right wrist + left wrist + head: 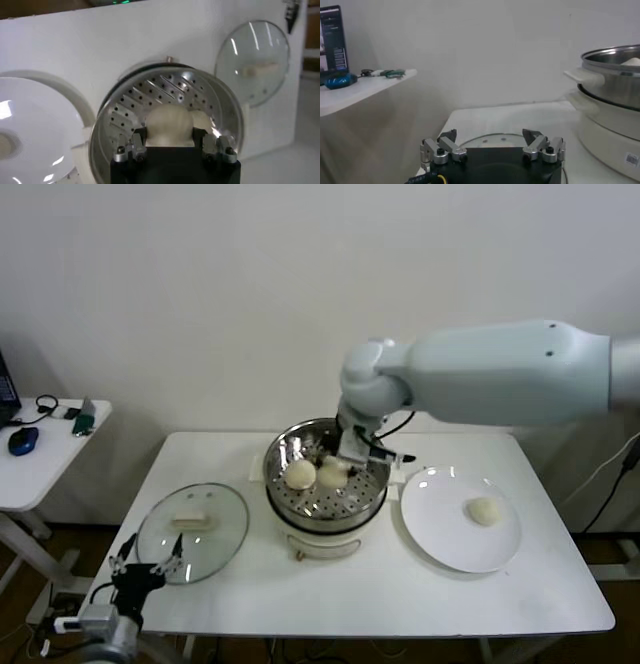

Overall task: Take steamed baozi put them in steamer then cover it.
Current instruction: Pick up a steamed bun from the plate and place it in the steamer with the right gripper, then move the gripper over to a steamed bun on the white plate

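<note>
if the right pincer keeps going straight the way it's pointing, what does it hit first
The right pincer holds a baozi over the steamer. Straight on, that bun would probably meet the perforated floor, beside another baozi; depth is unclear.

On the surface (480, 604), the 6 o'clock strip lay open, while the steamer (325, 484) blocked the centre, flanked by the cover (192, 531) at 9 o'clock and the plate (440, 524) at 3 o'clock.

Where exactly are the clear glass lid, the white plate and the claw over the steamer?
Round clear glass lid (190, 534), head view, glass.
Flat white plate (440, 524), head view, bare surface.
Right claw (352, 452), head view, between fingertips.
</note>
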Robot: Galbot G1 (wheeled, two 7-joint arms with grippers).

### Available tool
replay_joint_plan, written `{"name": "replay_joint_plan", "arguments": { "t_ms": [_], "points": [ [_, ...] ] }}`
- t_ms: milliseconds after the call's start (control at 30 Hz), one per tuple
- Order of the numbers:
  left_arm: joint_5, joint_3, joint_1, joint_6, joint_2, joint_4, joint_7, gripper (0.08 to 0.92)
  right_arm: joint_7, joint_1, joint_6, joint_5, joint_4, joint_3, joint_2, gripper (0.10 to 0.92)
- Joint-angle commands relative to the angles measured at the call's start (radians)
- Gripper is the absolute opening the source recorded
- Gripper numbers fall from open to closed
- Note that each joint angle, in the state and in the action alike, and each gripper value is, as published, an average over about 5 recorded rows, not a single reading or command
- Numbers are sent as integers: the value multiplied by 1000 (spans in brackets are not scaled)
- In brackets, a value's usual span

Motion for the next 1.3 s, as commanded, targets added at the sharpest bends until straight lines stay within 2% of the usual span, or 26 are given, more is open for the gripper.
{"name": "replay_joint_plan", "arguments": {
  "t_ms": [33, 467, 567, 767, 967, 1067, 1133, 1300],
  "points": [
    [1, 1, 1, -4, 0, 6, 0, 823, 41, -145, 35, -134, -28, -34, 34, 611],
    [0, 3, 4, -7, -1, 5, -1, 823, 75, -225, 35, -155, -135, 23, 63, 613],
    [0, 3, 5, -6, -1, 3, -1, 823, 69, -205, 45, -117, -136, 24, 65, 659],
    [0, 2, 8, -7, -3, 0, -1, 823, 19, -111, 66, 22, -148, 42, 31, 804],
    [1, 1, 11, -8, -1, 3, -1, 823, -107, 45, 54, 271, -215, 12, -85, 822],
    [1, 2, 7, -8, 4, 6, -1, 823, -173, 140, -49, 481, -264, -58, -171, 823],
    [-1, 2, 2, -9, 7, 7, -2, 823, -194, 177, -150, 570, -284, -104, -236, 823],
    [-4, 6, -9, -9, 11, 12, -1, 823, -194, 174, -306, 583, -322, -207, -400, 823]
  ]
}}
